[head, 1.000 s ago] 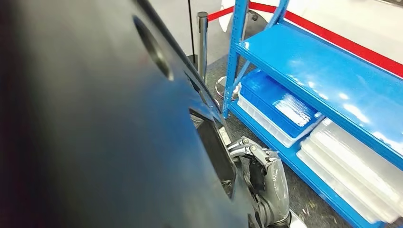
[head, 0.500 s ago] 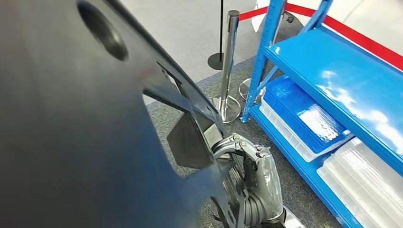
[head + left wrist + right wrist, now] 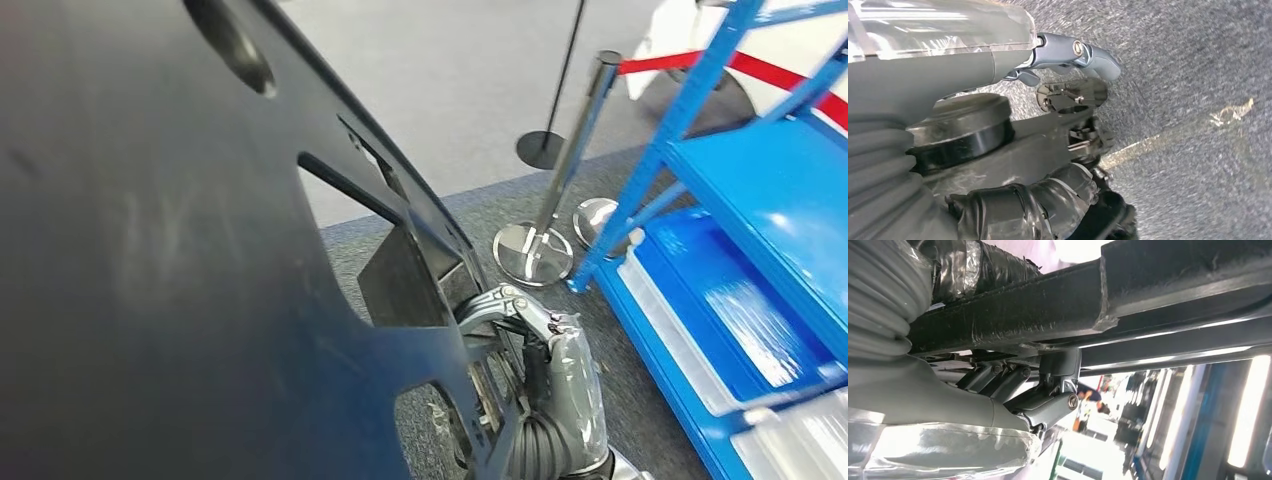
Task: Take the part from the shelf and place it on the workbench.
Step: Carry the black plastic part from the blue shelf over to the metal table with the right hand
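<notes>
One part: a large black moulded panel, held up close before the head camera. We read its long axis as running from the lower right, by the right hand, up toward the upper left, its broad face turned to the camera. We count one oval hole and several angular cut-outs near its right edge. Its left and lower extents are cut off by the frame, so we cannot give its full outline.

Right hand: clasped on the panel's edge; in the right wrist view its fingers hook under a black rail of the part.

Left hand: open, over grey carpet.

One blue shelf, cut off at right, holds blue and clear trays, partly visible. Two chrome stanchion bases and one black one stand on the floor; a red belt runs from one post.
</notes>
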Robot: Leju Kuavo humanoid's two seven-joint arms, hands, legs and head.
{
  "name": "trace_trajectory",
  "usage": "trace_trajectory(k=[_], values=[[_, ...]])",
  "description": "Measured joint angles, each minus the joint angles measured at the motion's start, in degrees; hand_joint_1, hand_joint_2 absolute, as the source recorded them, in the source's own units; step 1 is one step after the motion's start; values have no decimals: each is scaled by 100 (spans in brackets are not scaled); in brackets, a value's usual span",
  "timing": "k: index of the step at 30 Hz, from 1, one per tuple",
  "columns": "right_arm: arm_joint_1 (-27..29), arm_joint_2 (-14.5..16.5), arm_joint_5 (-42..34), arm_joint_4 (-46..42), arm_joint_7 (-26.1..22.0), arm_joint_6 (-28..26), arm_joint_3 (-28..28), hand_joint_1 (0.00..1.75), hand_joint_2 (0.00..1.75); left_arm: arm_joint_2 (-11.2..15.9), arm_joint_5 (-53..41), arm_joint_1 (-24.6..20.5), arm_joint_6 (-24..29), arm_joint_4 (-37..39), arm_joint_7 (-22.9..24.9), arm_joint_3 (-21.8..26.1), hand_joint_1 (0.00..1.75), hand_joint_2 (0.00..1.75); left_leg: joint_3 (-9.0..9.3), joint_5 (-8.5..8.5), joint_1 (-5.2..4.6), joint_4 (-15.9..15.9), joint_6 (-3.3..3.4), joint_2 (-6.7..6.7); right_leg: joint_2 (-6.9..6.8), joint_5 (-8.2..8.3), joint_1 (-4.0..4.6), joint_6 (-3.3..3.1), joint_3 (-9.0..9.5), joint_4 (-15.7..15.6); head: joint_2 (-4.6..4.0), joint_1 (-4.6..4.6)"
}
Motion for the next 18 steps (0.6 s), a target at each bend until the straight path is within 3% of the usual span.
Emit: trace_trajectory(k=[1,3,4,5,7,9,11,12,14,15,16,18], values=[[-10,-1,1,-10,2,-2,6,175,175,2,1,-4,-2,0,0,0,0,175,-37,-45,5,72,-31,-80,122,87,-21,4,100,-247,0,33],[-19,-2,2,-28,6,-4,13,175,175,8,4,-11,-5,0,-2,1,0,175,-131,-92,14,158,-88,-210,256,53,-29,-14,164,-396,0,77],[-24,-2,2,-36,8,-5,15,175,175,15,6,-5,-6,1,-3,2,0,175,-149,-95,26,163,-106,-271,202,49,-35,-44,178,-409,0,84],[-32,-1,3,-38,9,-4,18,175,175,24,8,12,-7,1,-3,2,0,175,-160,-97,26,171,-128,-241,136,48,-36,-76,200,-436,0,96],[-47,0,5,-48,11,-5,26,175,175,33,10,29,-10,1,-2,2,0,175,-255,-209,20,378,-196,57,-8,48,-55,-131,270,-497,-4,59],[-49,1,7,-57,17,-8,33,175,175,28,9,8,-16,0,-2,2,0,175,-573,-474,51,965,-281,388,-175,28,-43,-161,330,-534,-8,31],[-50,1,10,-59,29,-11,39,175,175,26,9,0,-22,0,-2,2,0,175,-919,-618,109,1508,-333,455,-340,-9,-39,-171,365,-542,-9,42],[-54,1,16,-59,43,-15,43,175,175,25,11,9,-25,1,-2,2,0,175,-975,-546,130,1539,-346,466,-411,-32,-40,-169,384,-542,-9,40],[-77,1,46,-59,89,-19,55,175,175,26,13,28,-33,2,-1,2,0,175,-760,-137,150,997,-342,549,-537,-82,-40,-155,448,-543,-8,40],[-97,1,63,-59,128,-20,61,175,175,27,13,28,-38,2,0,2,0,175,-583,41,133,614,-330,676,-591,-108,-38,-141,486,-550,-7,45],[-118,1,73,-59,175,-18,66,175,175,28,10,20,-43,2,0,2,0,175,-431,160,103,300,-307,788,-640,-132,-29,-119,520,-560,-6,52],[-151,1,41,-57,297,-13,69,175,175,34,-1,4,-55,2,0,2,0,175,-307,169,36,65,-250,897,-720,-167,-14,-56,580,-596,-4,72]])
